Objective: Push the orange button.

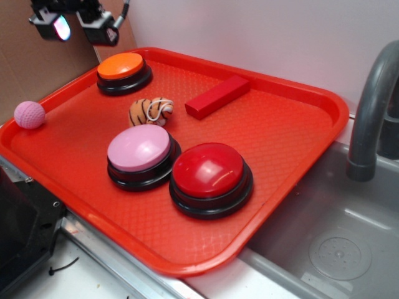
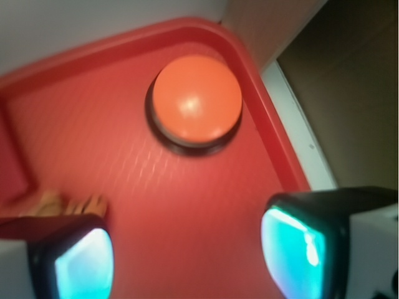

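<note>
The orange button sits on its black base in the far left corner of the red tray. In the wrist view it lies ahead of the fingers, near the tray's corner. My gripper hangs high above the tray's far left edge, up and left of the orange button, not touching it. It is open and empty; the two fingers stand wide apart in the wrist view, with bare tray between them.
A pink-topped button and a red-topped button sit mid-tray. A striped tiger toy and a red block lie between them and the orange button. A pink ball rests just inside the left rim. A sink and faucet are on the right.
</note>
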Available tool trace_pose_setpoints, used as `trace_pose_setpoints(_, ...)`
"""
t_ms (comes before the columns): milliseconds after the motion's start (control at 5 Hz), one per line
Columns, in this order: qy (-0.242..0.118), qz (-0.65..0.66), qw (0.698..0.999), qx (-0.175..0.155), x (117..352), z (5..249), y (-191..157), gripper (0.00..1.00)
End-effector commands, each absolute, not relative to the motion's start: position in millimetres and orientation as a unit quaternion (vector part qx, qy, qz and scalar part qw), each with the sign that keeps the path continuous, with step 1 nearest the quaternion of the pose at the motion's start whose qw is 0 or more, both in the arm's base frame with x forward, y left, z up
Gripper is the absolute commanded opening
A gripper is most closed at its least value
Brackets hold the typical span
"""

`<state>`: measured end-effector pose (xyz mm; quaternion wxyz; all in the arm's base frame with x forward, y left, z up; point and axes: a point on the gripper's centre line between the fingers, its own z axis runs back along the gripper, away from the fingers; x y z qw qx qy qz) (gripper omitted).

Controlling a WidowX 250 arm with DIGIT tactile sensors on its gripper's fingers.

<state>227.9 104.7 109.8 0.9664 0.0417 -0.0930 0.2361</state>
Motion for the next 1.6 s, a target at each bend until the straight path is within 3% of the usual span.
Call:
trace_pose_setpoints(0,-0.12,0.35,0.925,0.081,252,93,136,1.0)
trace_pose_setpoints(400,-0.142,0.343,0.924,0.085,273,82,149,1.0)
trace_pose_setpoints(1000,-0.113,0.348,0.928,0.073,270,57,149,1.0)
trace_pose_setpoints(1400,-0.12,0.337,0.931,0.07,263,76,146,1.0)
